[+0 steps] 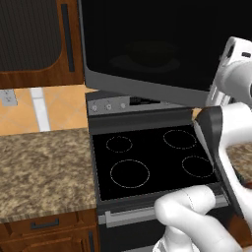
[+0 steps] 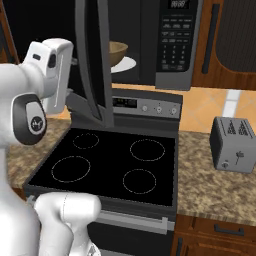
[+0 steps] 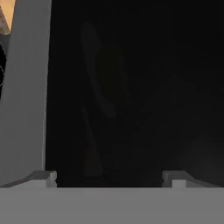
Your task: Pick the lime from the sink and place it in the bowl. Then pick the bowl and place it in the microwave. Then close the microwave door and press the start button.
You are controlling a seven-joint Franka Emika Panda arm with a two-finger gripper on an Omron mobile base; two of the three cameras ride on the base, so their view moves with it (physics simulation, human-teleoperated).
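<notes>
My gripper has its jaws spread wide and holds nothing, with its tips up close against the dark glass of the microwave door. That door stands partly open, its front face at a slant in the right base view. Past it, the bowl sits on the white plate inside the microwave; I can't tell whether the lime is in it. I'd judge the door stiff, hinged and smooth, so a flat push near its free edge or bar handle suits better than pinching. The stove lies below.
</notes>
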